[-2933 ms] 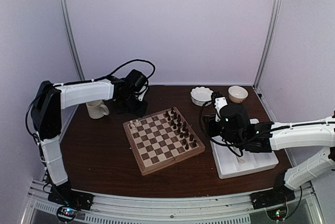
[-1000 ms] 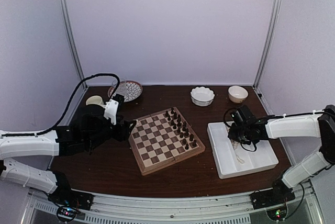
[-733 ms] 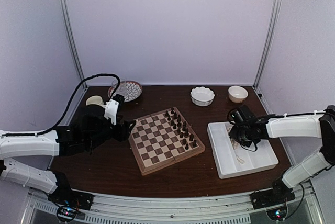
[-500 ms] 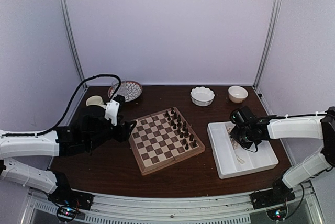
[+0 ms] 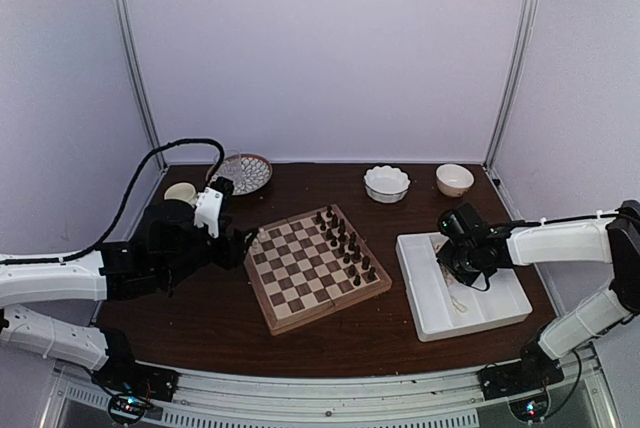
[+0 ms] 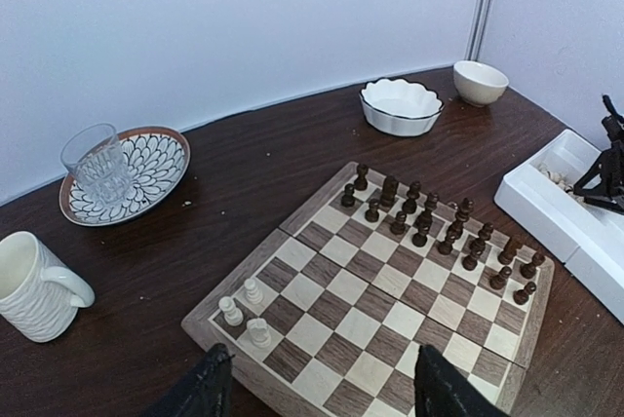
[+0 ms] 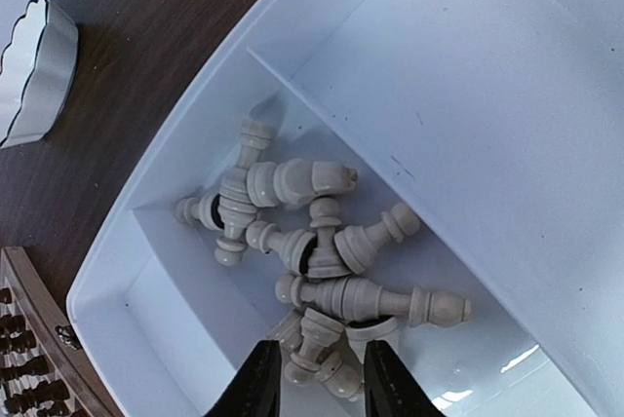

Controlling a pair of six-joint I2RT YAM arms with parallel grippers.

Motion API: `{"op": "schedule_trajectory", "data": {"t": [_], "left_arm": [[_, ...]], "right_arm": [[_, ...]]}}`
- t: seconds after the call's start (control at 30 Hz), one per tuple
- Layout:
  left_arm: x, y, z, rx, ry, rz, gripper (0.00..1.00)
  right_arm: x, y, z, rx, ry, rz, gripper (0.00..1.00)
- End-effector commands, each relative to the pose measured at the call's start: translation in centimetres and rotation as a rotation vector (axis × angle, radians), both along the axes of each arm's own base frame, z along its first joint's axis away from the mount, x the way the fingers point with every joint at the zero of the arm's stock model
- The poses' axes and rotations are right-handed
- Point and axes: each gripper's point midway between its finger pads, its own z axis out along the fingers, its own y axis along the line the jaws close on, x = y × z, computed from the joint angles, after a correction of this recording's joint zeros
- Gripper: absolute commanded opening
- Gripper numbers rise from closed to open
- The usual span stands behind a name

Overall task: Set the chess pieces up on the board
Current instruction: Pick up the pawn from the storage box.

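The wooden board (image 5: 315, 268) lies mid-table, also in the left wrist view (image 6: 390, 300). Three cream-white chess pieces (image 6: 244, 308) stand at its far left corner; dark brown pieces (image 6: 439, 232) fill its right side. My left gripper (image 6: 322, 393) is open and empty, hovering at the board's left edge (image 5: 240, 246). Several cream pieces (image 7: 312, 242) lie heaped in the white tray (image 7: 468, 125). My right gripper (image 7: 322, 378) is open just above that heap, one piece (image 7: 317, 344) between its fingers, not gripped. It hangs over the tray in the top view (image 5: 462, 258).
A white mug (image 5: 180, 192), a patterned saucer with a glass (image 5: 243, 170), a scalloped white bowl (image 5: 386, 183) and a small cream bowl (image 5: 455, 179) stand along the table's back. The tray (image 5: 500, 323) sits right of the board.
The left arm rose and turned beside the board's left edge. The right gripper moved across and down over the tray's piece compartment.
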Motion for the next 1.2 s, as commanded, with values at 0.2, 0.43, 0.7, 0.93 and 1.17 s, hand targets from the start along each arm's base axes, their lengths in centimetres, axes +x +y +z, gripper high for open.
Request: {"op": "schedule_trajectory", "data": {"t": [0.2, 0.43, 0.7, 0.93, 1.17], "left_arm": [[0.0, -0.4, 1.4, -0.008, -0.034, -0.005, 0.64], [0.0, -0.6, 1.3, -0.001, -0.03, -0.009, 0.64], [0.1, -0.8, 1.0, 0.01, -0.023, -0.009, 0.64], [0.2, -1.0, 0.8, 0.02, -0.021, -0.018, 0.64], [-0.7, -3.2, 0.9, 0.017, -0.021, -0.147, 0.64]], "right_arm": [[0.9, 1.4, -1.9, 0.01, 0.057, 0.043, 0.3], [0.8, 1.6, -1.7, 0.024, 0.055, 0.056, 0.19], [0.4, -0.3, 2.6, -0.087, -0.048, 0.124, 0.16], [0.9, 2.2, 5.9, -0.205, -0.125, 0.501, 0.12], [-0.4, 7.7, 7.5, -0.133, -0.178, 0.903, 0.05]]}}
